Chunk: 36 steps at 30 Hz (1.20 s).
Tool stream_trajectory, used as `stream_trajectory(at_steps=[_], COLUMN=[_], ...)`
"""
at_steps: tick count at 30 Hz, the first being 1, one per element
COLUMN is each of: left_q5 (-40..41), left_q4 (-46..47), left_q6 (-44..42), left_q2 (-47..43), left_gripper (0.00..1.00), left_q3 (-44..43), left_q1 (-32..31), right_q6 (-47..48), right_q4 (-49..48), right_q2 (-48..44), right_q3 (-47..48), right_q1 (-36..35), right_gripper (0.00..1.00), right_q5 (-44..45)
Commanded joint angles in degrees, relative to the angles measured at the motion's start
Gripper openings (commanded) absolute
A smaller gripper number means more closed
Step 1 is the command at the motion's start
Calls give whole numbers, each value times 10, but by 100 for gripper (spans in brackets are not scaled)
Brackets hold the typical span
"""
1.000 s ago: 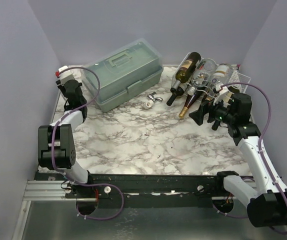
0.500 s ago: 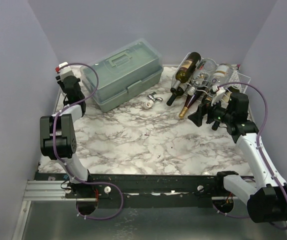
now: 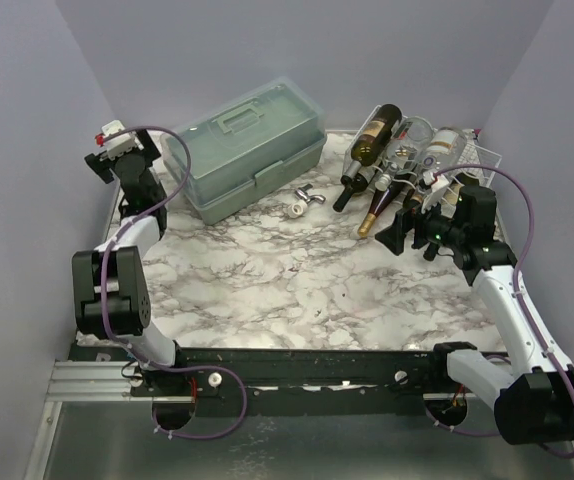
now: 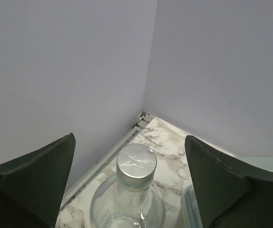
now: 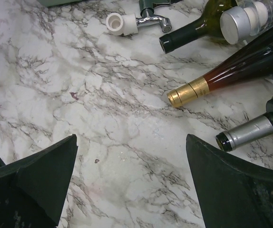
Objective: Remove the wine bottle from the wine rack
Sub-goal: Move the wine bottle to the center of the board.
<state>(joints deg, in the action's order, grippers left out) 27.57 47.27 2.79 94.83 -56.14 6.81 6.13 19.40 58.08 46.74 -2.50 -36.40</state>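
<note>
Left wrist view: my left gripper (image 4: 129, 137) hangs spread wide, released, above the clear wine bottle (image 4: 135, 190). The bottle stands upright in the far-left corner, well apart from the wine rack (image 3: 485, 152), where other bottles (image 3: 377, 135) lie. From above, my arm hides it, I think. My right gripper (image 5: 131, 137) waits agape beside their necks. A second ago my left was clenched and lower; it has let go and risen

Bright, even light; soft shadows.
</note>
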Motion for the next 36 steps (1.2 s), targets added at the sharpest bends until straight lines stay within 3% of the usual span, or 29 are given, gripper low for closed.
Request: stream_trajectory(at_steps=[1, 6, 12, 17, 23, 29, 34, 36], left_q5=[-9, -34, -250, -407, -560, -587, -527, -504], left_q4=[-41, -231, -356, -448, -472, -500, -535, -546], left_q6=[36, 121, 208, 227, 220, 205, 156, 137], left_q2=[-94, -209, -338, -425, -501, -546, -589, -604], left_gripper=[99, 99, 99, 99, 99, 99, 99, 99], left_q3=[39, 48, 91, 115, 179, 195, 189, 188], left_q1=[4, 4, 7, 8, 8, -19, -66, -97], right_q6=[13, 14, 17, 19, -13, -91, -187, -228], right_q4=[1, 1, -4, -8, 41, 124, 121, 113], right_q2=[-12, -26, -38, -42, -40, 3, 47, 62], right_q3=[8, 6, 2, 1, 51, 154, 184, 193], right_q1=[4, 3, 4, 5, 7, 7, 7, 7], right_gripper=[99, 100, 100, 100, 100, 100, 100, 100], right_q5=[-24, -42, -43, -59, -51, 1, 73, 140])
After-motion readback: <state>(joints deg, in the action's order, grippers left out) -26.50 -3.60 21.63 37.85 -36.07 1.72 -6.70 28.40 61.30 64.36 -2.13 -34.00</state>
